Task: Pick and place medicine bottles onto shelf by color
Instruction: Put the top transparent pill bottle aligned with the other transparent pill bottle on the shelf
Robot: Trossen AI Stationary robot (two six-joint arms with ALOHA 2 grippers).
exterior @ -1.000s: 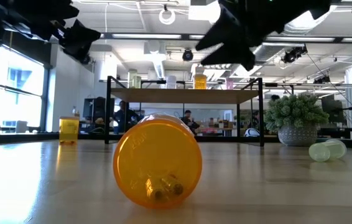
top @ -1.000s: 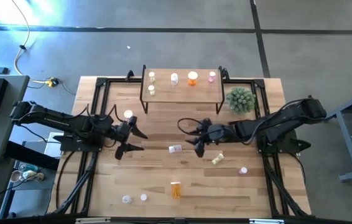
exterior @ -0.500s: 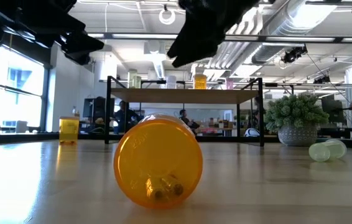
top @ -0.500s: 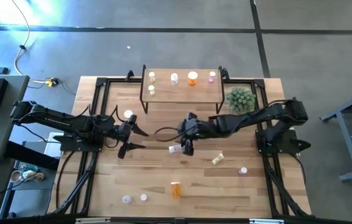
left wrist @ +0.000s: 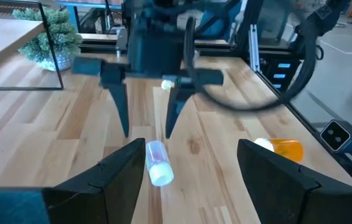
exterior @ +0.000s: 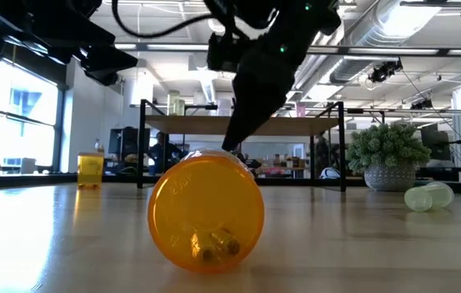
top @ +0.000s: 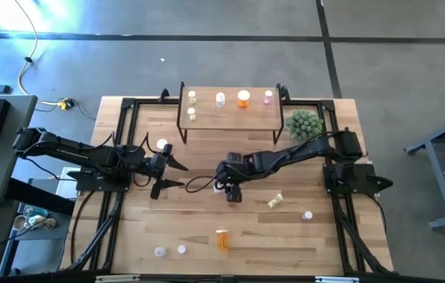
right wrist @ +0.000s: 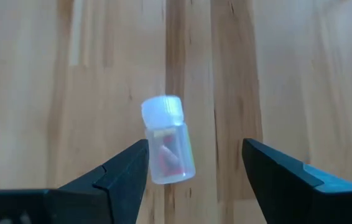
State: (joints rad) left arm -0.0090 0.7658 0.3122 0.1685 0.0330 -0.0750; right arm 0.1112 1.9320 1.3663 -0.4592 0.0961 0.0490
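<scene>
Wood table [top: 199,224]: right gripper [top: 231,187] just swung in over clear bottle [right wrist: 166,142], fingers spread above it, pickup imminent. Left gripper [top: 169,174] waits, spread, empty.

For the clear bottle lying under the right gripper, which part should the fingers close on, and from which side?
Best across the body of the clear bottle, below its white cap, coming straight down from above. It lies on its side on the table, rounded flanks free, and the open right gripper is still above it.

We see a clear bottle [right wrist: 167,142] with a white cap lying on its side. Five bottles [top: 220,99] stand on the shelf [top: 230,115].
</scene>
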